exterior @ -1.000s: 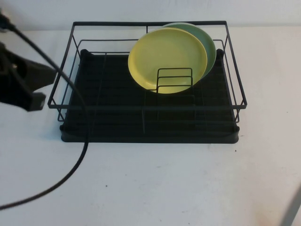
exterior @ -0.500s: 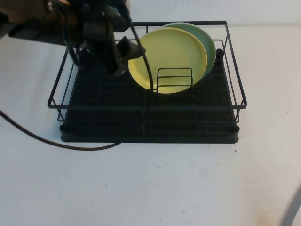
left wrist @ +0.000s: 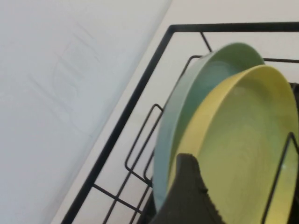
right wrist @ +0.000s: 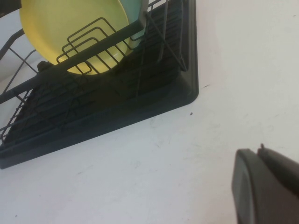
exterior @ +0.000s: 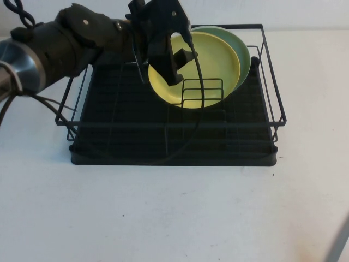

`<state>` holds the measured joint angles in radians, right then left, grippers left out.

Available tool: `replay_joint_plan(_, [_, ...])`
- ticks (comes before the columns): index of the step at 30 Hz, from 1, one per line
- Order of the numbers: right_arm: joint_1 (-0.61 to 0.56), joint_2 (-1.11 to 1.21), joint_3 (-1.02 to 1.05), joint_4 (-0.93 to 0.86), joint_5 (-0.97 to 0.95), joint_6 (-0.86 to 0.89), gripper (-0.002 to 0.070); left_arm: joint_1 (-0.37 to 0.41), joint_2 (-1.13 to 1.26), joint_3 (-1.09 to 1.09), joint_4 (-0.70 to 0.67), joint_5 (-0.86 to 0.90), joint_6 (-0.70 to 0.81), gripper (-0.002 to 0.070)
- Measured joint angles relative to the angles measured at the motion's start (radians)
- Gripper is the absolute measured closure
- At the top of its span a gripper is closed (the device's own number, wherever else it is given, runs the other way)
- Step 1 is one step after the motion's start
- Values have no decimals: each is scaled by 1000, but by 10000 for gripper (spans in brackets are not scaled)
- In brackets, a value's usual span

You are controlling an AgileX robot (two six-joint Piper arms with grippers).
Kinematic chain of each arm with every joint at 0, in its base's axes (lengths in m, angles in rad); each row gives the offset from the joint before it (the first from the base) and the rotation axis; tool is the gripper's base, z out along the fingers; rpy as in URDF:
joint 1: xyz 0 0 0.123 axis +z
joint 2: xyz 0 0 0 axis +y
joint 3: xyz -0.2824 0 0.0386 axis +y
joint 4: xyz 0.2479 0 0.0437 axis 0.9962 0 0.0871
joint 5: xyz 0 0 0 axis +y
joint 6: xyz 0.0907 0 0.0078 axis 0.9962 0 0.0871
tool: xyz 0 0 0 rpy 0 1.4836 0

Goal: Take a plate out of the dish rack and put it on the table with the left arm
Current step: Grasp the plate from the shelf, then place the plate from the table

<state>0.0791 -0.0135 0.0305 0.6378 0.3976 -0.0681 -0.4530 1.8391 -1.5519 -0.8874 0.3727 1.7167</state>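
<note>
Since the earlier frame, your left gripper point(exterior: 170, 68) has advanced rightward to the yellow plate point(exterior: 215, 57), which is standing in the dish rack point(exterior: 109, 103) just beyond it; its jaws are open. Your right gripper point(right wrist: 266, 186) is hovering over the table point(exterior: 180, 213).

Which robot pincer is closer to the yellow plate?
Left. The left pincer is right at the yellow plate in the dish rack; the right pincer sits low over the table, away from the rack.
</note>
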Motion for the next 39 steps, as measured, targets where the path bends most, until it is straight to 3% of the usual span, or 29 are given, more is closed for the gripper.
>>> replay_joint_plan(12, [0,0,0,2,0,0,696,0,145,-129,-153,-49,24,232])
replay_joint_plan(31, [0,0,0,2,0,0,696,0,138,-136,-159,-129,57,629])
replay_joint_plan(39, [0,0,0,2,0,0,696,0,48,-136,-159,-136,74,666])
